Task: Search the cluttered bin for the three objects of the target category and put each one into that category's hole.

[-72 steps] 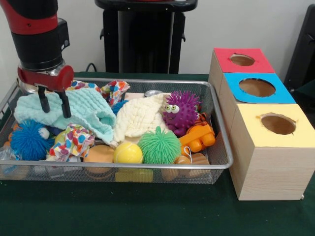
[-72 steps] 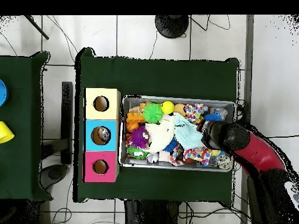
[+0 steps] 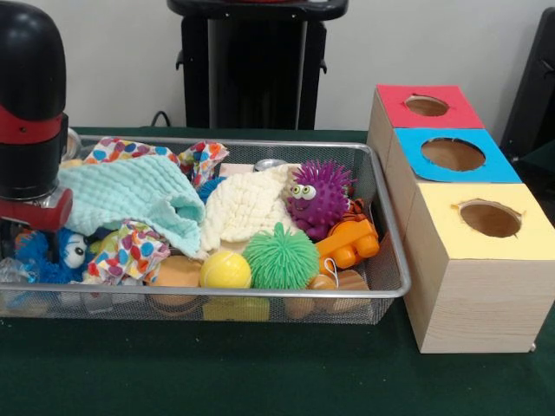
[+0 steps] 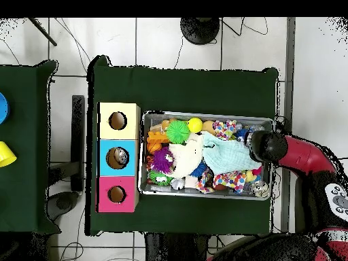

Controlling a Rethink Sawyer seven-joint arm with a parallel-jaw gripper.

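The wire mesh bin (image 3: 392,260) is full of toys and cloths. The rim of one silvery can (image 3: 270,164) peeks out at the back behind a cream cloth (image 3: 243,208). Another silvery piece (image 3: 71,143) shows by the arm. The arm stands low over the bin's left end. My gripper (image 3: 19,238) is down among the clutter beside a blue spiky ball (image 3: 61,251), and its state is hidden. A mint cloth (image 3: 130,195) stretches up to the arm. The blue-surround hole (image 3: 453,154) is in the middle box. In the overhead view something silvery lies inside that hole (image 4: 119,158).
A red-surround hole (image 3: 426,105) and a yellow-surround hole (image 3: 490,217) flank the blue one. The bin also holds a purple spiky toy (image 3: 318,196), a green spiky ball (image 3: 280,256), a smooth yellow ball (image 3: 225,270), an orange toy (image 3: 349,241) and a spotted cloth (image 3: 130,247).
The arm has moved out to the bin's end and dropped lower. The mint cloth is drawn out flatter toward the arm, and the blue spiky ball is more hidden.
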